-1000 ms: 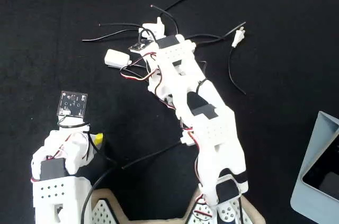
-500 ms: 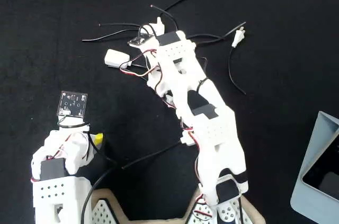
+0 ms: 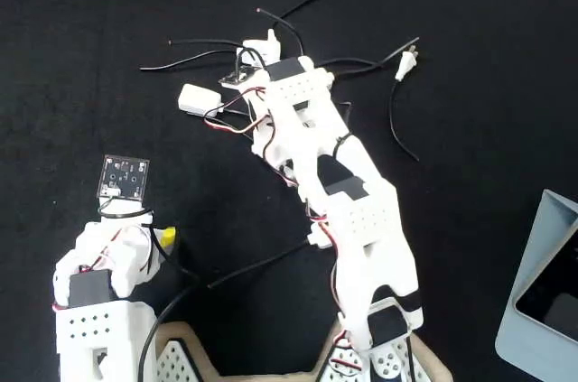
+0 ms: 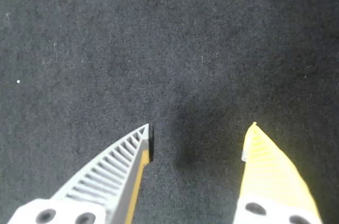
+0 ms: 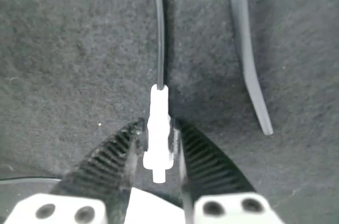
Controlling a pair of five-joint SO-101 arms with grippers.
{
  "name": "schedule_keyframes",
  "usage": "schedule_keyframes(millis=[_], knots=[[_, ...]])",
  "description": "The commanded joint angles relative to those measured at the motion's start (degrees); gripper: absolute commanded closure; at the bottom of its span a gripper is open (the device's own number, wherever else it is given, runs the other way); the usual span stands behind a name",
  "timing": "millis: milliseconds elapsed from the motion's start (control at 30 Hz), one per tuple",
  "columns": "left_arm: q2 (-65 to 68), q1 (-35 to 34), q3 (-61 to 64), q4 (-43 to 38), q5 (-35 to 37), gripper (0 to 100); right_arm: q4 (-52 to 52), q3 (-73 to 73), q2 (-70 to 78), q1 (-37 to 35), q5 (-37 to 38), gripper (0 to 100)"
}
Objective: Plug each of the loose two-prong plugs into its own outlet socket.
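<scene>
Clamping a plug point(image 5: 158, 128), right gripper point(image 5: 156, 144) by 11 o'clock socket point(image 3: 199, 98); none seated, second plug point(image 3: 406, 64) loose 1 o'clock; left gripper point(image 4: 198, 139) spread, empty.

From here, the right gripper point(image 5: 157, 128) sits far out over the middle of the table point(image 3: 81, 30), with a plug point(image 5: 158, 144) between its jaws. The outlet socket point(image 3: 199, 97) lies just to its left, a second plug point(image 3: 406, 63) well off right, and the left gripper point(image 4: 198, 128) at the near-left corner.
</scene>
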Motion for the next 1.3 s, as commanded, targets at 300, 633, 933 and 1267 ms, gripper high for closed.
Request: schedule_keyframes(millis=[300, 633, 933, 1267], knots=[[-0.35, -0.57, -0.40, -0.26, -0.44, 72, 5.89, -3.91, -7.34, -0.79, -0.79, 98.7], [-0.35, -0.75, -2.68, -2.90, 4.48, 72, 4.13, 8.84, -31.69, -6.24, -9.05, 98.7], [-0.35, -0.57, -9.01, -8.88, 15.74, 72, -20.57, 42.33, -58.07, -12.84, -14.15, 98.7], [-0.18, 1.45, -9.27, -20.84, 27.52, 72, -45.45, 72.40, -82.59, -18.11, -14.24, 98.7]])
